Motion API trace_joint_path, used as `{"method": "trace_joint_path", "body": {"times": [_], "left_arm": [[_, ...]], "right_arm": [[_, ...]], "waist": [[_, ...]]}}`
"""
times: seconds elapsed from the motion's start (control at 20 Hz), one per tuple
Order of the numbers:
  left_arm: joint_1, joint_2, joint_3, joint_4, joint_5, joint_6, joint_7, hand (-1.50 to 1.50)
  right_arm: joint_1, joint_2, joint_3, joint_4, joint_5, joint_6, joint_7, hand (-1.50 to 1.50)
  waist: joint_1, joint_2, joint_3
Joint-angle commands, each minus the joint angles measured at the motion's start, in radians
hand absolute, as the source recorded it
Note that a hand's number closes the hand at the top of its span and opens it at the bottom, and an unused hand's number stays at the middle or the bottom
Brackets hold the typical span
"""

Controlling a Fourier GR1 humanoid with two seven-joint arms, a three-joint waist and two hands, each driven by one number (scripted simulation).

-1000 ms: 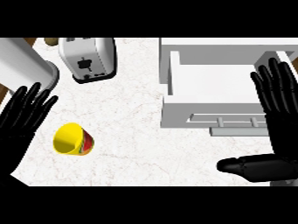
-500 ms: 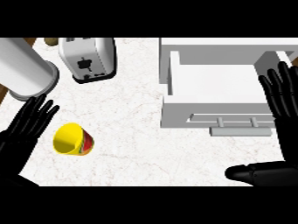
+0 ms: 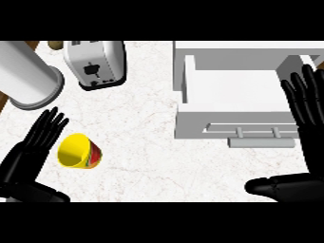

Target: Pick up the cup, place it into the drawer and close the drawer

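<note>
Head view, looking straight down on the bench (image 3: 157,142). The left robot hand (image 3: 30,156) sits low at the left, fingers straight and spread, holding nothing. Just beside its fingertips, on the inner side, stands the cup (image 3: 79,152), yellow, upright with its mouth facing up; whether they touch, I cannot tell. Beyond the left hand's fingers stands a white cylinder (image 3: 23,76), and further in from that a toaster (image 3: 95,64). Over on the other side, the right robot hand (image 3: 315,123) is open too, fingers straight and up, thumb stretched inward, nothing in it. Its fingers overlap the right edge of the drawer (image 3: 227,90), which stands open, white, with its handle (image 3: 261,140) just inward of the palm.
</note>
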Motion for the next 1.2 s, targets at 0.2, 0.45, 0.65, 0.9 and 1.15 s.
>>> {"method": "trace_joint_path", "body": {"times": [0.2,0.45,0.65,0.9,1.15], "left_arm": [[-0.019,0.019,0.005,0.205,-0.106,-0.043,-0.189,-1.5],[-0.064,0.049,0.019,0.337,-0.134,-0.059,-0.25,-1.5],[-0.173,0.053,0.035,0.515,-0.178,-0.008,-0.332,-1.5],[-0.214,0.104,0.058,0.668,-0.187,-0.042,-0.434,-1.5],[-0.262,0.094,0.032,0.765,-0.232,0.009,-0.497,-1.5]], "right_arm": [[0.016,0.002,0.01,-0.004,0.001,0.012,0.008,-1.5],[-0.062,-0.033,-0.042,0.016,-0.041,0.019,0.044,-1.5],[-0.048,0.006,0.002,0.026,0.0,-0.009,0.024,-1.5],[-0.069,-0.011,-0.014,-0.025,-0.03,-0.015,0.103,-1.5],[-0.081,-0.01,0.009,0.0,-0.008,-0.01,0.105,-1.5]], "waist": [[0.0,0.0,0.0],[0.001,0.0,0.0],[-0.001,0.0,0.0],[-0.003,0.001,0.0],[-0.004,0.002,-0.001]]}}
